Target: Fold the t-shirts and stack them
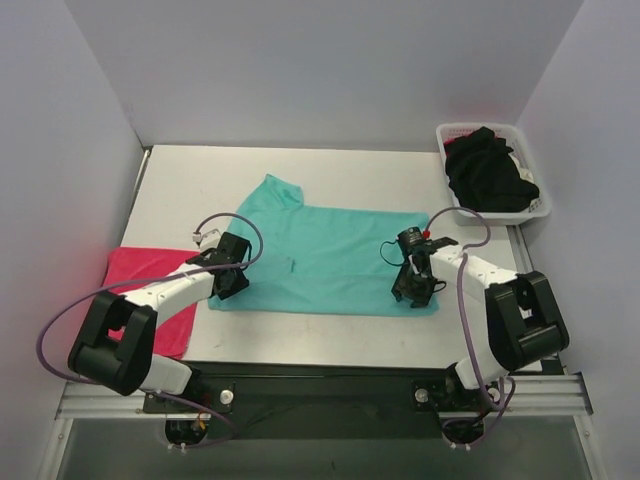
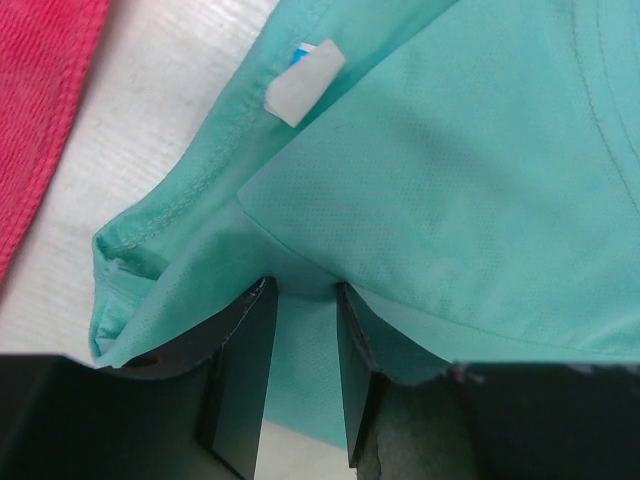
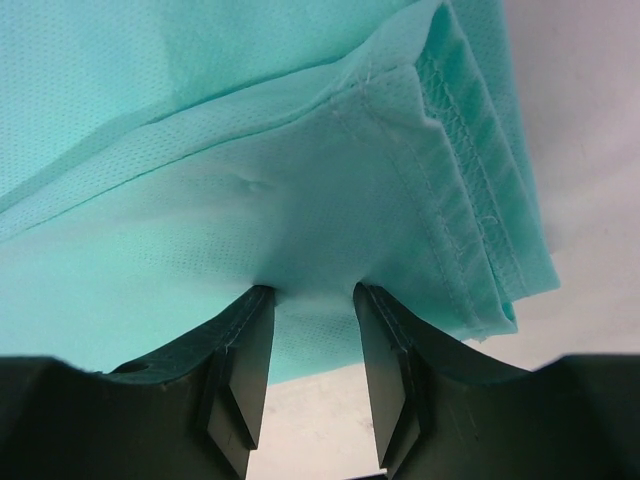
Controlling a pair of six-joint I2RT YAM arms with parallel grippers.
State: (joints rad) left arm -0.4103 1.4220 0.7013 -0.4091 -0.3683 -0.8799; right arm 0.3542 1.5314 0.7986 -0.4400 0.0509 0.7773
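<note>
Right now the teal-green t-shirt [image 1: 325, 255] lies spread flat on the counter [image 1: 380, 175], its long axis running left to right between the two arms. Its near edge faces the arm bases, and each end of that edge sits at a set of jaws. The left jaws are at the near-left corner and the right jaws at the near-right corner, so each arm is nearest its own end.

From the wrist views, both sets stand narrow with teal cloth caught between them. On the left, folded layers rise out of the jaws just below a small white tag [image 2: 305, 83]. On the right, the cloth puckers where it is pinched, with the stitched hem [image 3: 470, 170] off to one side.

The rest of the shirt stretches away from both jaws toward the back wall. I'd judge the coming move carries the near edge that way, folding along the long axis, with both arms keeping level.

A pinkish-red t-shirt [image 1: 140, 268] lies just left of the teal one, partly under the left arm [image 1: 170, 290]. Black t-shirts [image 1: 487, 175] are heaped in the white basket [image 1: 543, 207] at the far right, beyond the right arm [image 1: 480, 275].
</note>
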